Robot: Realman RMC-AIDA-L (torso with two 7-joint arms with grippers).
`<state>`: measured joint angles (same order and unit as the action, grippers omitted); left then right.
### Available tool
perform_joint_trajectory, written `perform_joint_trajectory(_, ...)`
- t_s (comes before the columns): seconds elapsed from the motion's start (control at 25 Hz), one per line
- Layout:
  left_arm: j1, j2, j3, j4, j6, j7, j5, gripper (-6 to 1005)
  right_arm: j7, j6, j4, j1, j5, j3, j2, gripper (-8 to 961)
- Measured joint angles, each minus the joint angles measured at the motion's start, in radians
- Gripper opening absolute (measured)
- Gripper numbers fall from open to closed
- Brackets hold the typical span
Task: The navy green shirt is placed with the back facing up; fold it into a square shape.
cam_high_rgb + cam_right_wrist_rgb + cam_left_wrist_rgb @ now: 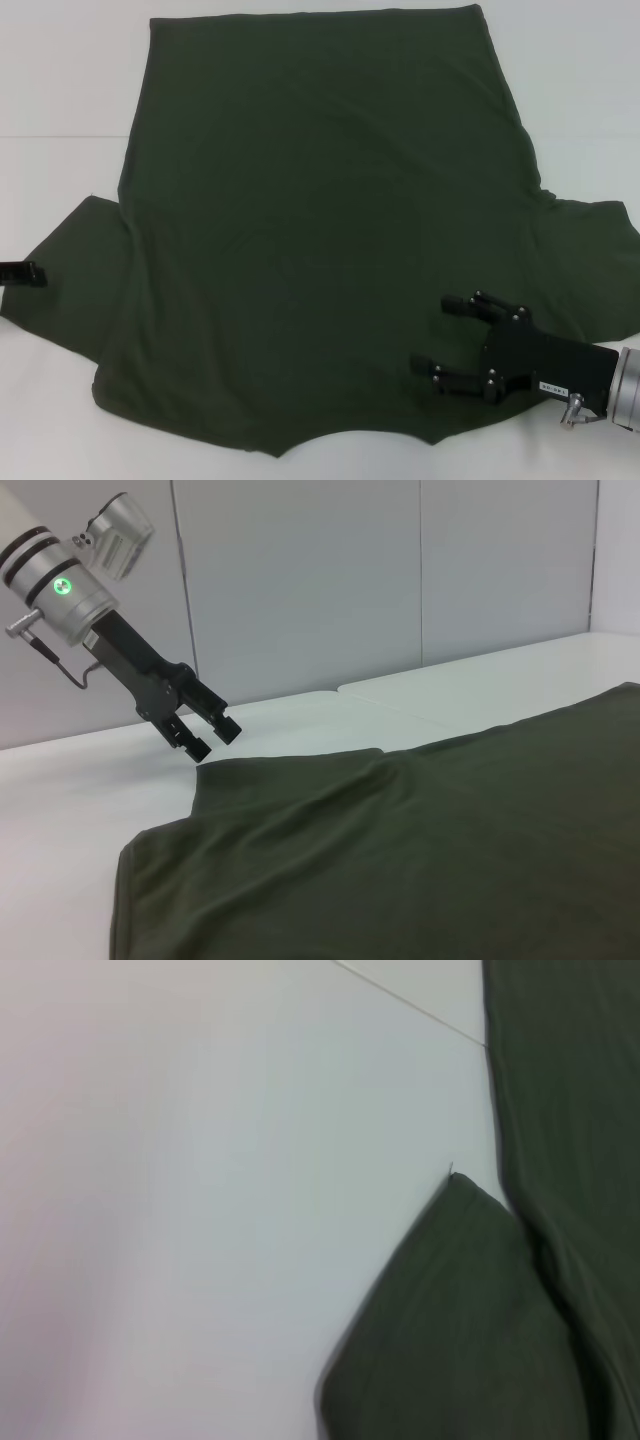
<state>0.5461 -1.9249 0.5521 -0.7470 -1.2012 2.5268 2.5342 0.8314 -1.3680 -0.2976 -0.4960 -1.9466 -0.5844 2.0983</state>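
Jaws apart over navy green shirt (320, 220)

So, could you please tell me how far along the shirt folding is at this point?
Barely begun. The dark olive-green short-sleeved shirt lies spread flat on the white table, both sleeves out, no fold made. In hand: the right gripper hovers open over the shirt's near right part; the left gripper sits open by the left sleeve edge, holding nothing. Every fold remains.

A dark green shirt (400, 850) lies spread on a white table (90, 800), the left gripper (210, 736) hovering open-fingered at nine o'clock above its sleeve.
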Motion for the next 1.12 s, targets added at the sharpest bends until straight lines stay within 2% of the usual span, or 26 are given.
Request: perform_joint_trajectory(1.12, 0.014, -0.016, 0.010, 0.051, 0.055, -0.003, 0.002, 904, 0.000, 0.001, 0.003, -0.003, 0.000, 0.000, 0.000, 947)
